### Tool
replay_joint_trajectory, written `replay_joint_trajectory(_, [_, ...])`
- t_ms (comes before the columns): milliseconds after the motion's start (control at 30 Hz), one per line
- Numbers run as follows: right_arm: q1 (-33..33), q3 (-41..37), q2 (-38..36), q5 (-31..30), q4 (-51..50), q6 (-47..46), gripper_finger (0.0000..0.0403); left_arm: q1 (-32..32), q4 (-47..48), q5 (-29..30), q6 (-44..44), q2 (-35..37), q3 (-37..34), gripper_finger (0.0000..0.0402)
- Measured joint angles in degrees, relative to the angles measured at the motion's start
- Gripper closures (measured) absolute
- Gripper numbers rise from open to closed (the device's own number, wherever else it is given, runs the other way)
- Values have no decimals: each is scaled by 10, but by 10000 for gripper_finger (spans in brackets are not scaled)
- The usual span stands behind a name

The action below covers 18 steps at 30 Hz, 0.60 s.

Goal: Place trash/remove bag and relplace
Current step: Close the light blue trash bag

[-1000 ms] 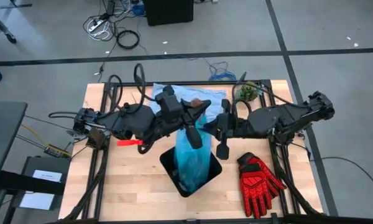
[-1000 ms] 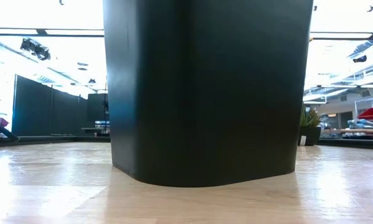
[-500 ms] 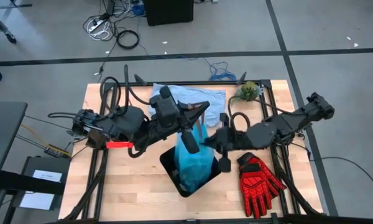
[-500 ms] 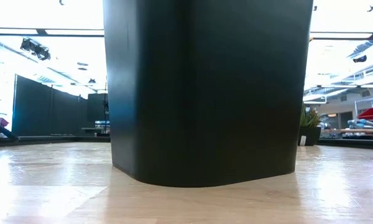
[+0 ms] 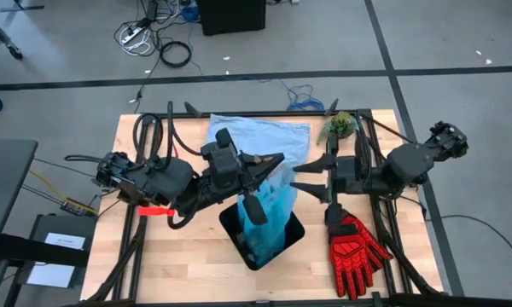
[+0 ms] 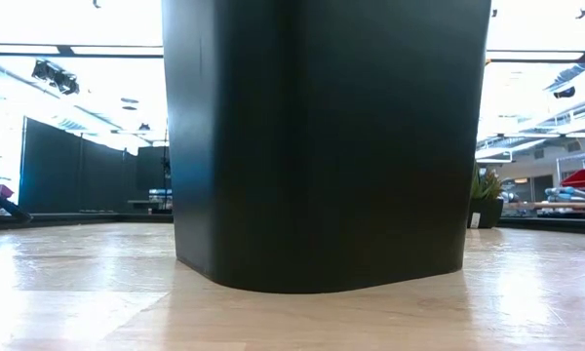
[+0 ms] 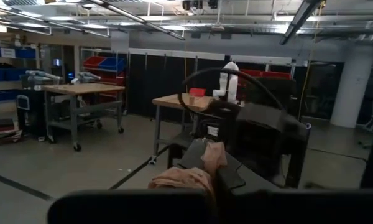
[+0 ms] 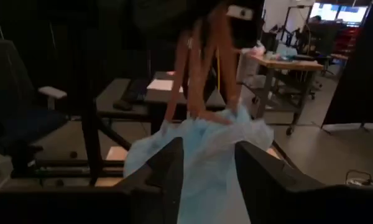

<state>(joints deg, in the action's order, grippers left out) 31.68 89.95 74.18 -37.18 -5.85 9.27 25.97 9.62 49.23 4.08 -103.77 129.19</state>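
The cyan bag [image 5: 269, 203] rises out of the black bin [image 5: 239, 232] at the table's middle. Its gathered top is held up by my left gripper [image 5: 276, 161], which is shut on the drawstrings. My right gripper [image 5: 305, 178] stands open just to the bag's right, level with its top and clear of it. In the right wrist view the bag [image 8: 205, 149] shows between and beyond my right gripper's spread fingers [image 8: 169, 167]. The bin's dark wall [image 6: 322, 146] fills the low view. The trash is out of view. My left gripper pinches the bag's brownish drawstrings between its two fingers. The fingers [image 8: 181, 74] reach over the bin from the table's left. The bag hangs below them, loosely spread, its lower part inside the bin.
A paler blue bag [image 5: 254, 132] lies flat at the table's far middle. A small green plant [image 5: 340, 125] stands at the far right, and red work gloves [image 5: 355, 243] lie near the right front. Bare wood shows at the left front.
My right gripper has opened, let go of the bag and drawn back toward the table's right edge. The bag, earlier a narrow strip stretched between both grippers, now hangs wider from my left gripper alone.
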Motion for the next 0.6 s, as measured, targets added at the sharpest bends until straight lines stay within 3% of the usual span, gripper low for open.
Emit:
replay_joint_trajectory(200, [26, 0, -16, 82, 52, 11, 248, 15, 36, 56, 2, 0, 0, 401])
replay_joint_trajectory(400, [6, 0, -10, 50, 41, 3, 255, 18, 27, 61, 2, 0, 0, 401])
replay_joint_trajectory(600, [-53, 0, 16, 87, 30, -4, 256, 18, -3, 43, 15, 0, 0, 401])
